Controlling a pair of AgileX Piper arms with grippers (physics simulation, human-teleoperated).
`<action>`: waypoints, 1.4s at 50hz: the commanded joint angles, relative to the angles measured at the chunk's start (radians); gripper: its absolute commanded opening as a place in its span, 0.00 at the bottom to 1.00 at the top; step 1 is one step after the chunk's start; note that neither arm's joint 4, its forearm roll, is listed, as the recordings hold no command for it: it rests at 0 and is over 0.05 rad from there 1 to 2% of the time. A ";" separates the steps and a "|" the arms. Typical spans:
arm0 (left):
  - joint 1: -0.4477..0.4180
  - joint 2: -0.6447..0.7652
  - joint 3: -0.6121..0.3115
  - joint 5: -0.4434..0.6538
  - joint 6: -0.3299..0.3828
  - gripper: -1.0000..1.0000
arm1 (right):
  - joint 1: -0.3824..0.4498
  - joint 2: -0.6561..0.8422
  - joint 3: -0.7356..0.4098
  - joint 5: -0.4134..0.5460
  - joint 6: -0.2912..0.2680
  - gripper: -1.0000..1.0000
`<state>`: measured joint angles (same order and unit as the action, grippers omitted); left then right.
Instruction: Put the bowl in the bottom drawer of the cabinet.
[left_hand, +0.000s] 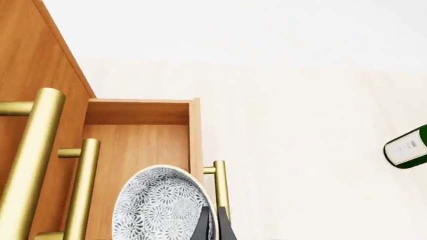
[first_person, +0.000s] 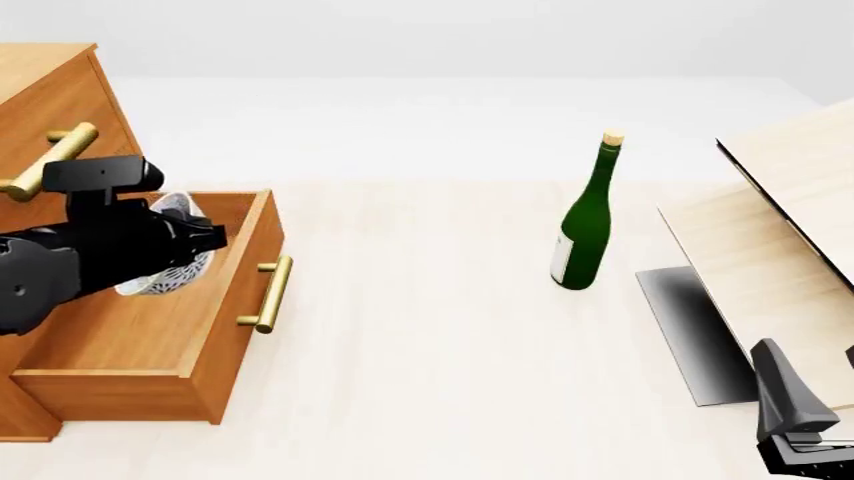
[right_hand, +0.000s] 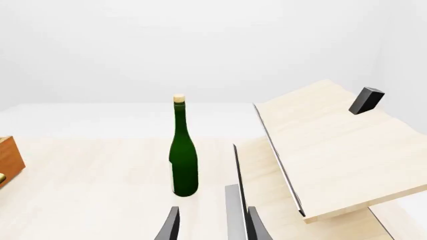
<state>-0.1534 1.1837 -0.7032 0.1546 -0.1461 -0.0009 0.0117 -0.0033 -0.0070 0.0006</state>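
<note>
Your left pincer (left_hand: 215, 227) grips the bowl (left_hand: 160, 205) by its rim: in the left wrist view the two dark fingers (left_hand: 202, 225) sit close together over the bowl's edge, one on each side of the rim. The bowl is tilted, its patterned inside facing the wrist camera. In the front view the bowl (first_person: 171, 262) shows only partly, behind the black body of your left arm, over the open bottom drawer (first_person: 147, 330).

The bottom drawer (left_hand: 137, 145) is pulled out of the cabinet (first_person: 54, 100), with its bare wooden floor visible beneath the bowl. Whether the bowl touches the drawer floor or hangs just above it, you cannot tell from these views. The drawer's brass handle (first_person: 271, 293) faces the open desk (first_person: 441, 380); the handle is just beside the pincer in the wrist view.

Your right pincer (right_hand: 209, 225) is open, its fingers apart with nothing between them, low at the near right of the desk, well apart from the cabinet. A green wine bottle (first_person: 586, 220) stands upright mid-desk, between the two arms. Pale wood boards (first_person: 787, 230) lean at the right.
</note>
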 joint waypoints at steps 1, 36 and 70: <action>0.030 -0.003 0.022 -0.015 0.016 0.00 | 0.000 0.000 0.000 0.000 0.000 1.00; 0.049 -0.016 0.094 -0.041 -0.015 0.00 | 0.000 0.000 0.000 0.000 0.000 1.00; 0.100 0.086 0.099 -0.087 0.033 0.00 | 0.000 0.000 0.000 0.000 0.000 1.00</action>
<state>-0.0725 1.2354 -0.6168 0.1099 -0.1348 -0.0009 0.0117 -0.0033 -0.0070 0.0006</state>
